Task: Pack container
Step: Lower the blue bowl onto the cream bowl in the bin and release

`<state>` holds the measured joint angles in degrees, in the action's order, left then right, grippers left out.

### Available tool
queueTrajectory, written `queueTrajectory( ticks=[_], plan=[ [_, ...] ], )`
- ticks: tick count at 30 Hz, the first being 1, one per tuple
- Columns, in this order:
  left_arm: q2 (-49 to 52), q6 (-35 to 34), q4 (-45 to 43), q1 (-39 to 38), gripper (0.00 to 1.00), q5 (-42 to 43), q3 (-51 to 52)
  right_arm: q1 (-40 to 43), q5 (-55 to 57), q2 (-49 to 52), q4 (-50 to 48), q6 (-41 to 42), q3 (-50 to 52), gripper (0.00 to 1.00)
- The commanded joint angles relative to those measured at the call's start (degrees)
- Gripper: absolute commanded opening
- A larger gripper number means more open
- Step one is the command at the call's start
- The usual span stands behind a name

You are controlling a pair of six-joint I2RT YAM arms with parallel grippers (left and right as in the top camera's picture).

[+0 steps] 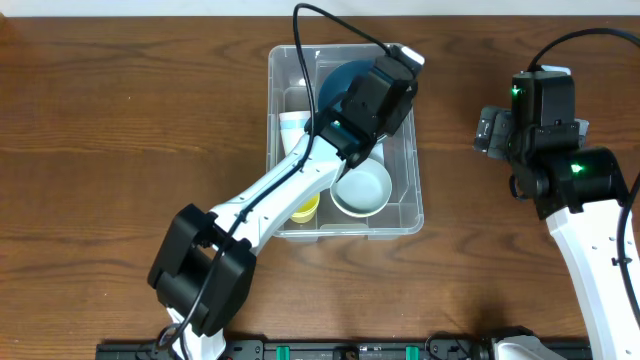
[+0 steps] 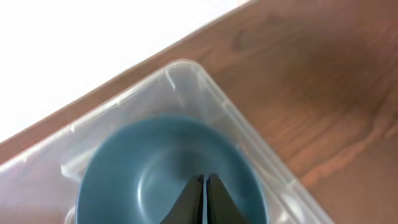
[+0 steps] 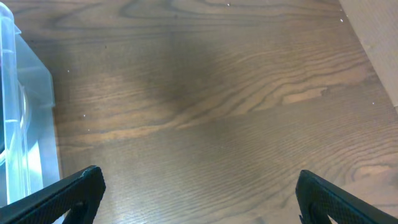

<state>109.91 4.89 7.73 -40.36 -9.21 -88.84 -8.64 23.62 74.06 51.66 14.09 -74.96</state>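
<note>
Left arm (image 1: 270,195): white tubular link, chunky black joint housings (image 1: 205,270) at the base end, and a boxy black wrist module (image 1: 375,95) with a small green LED (image 1: 337,125). Thin black left cable (image 1: 335,25) comes off the wrist. Right arm (image 1: 600,260) is the same build: white link, black housings, two green status lights (image 1: 576,168), a grey block (image 1: 490,130) on one side, black right cable (image 1: 585,38). Left fingers (image 2: 214,199) are dark and taper to thin tips. Right fingers (image 3: 68,193) are matte black and blunt-edged.
</note>
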Motion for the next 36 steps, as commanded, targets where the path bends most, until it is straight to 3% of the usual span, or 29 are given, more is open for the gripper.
queueTrajectory(
  ticks=[1,21,36],
  plan=[
    [1.7,0.4,-2.6,0.1,0.06,0.2,-0.3,0.4,0.6,-0.5,0.1,0.5,-0.9,0.99],
    [6.5,0.4,-11.7,2.5,0.06,0.2,-0.3,0.4,0.6,-0.5,0.1,0.5,-0.9,0.99],
    [11.1,1.1,-13.4,2.8,0.05,0.2,-0.3,0.4,0.6,-0.5,0.1,0.5,-0.9,0.99]
  ],
)
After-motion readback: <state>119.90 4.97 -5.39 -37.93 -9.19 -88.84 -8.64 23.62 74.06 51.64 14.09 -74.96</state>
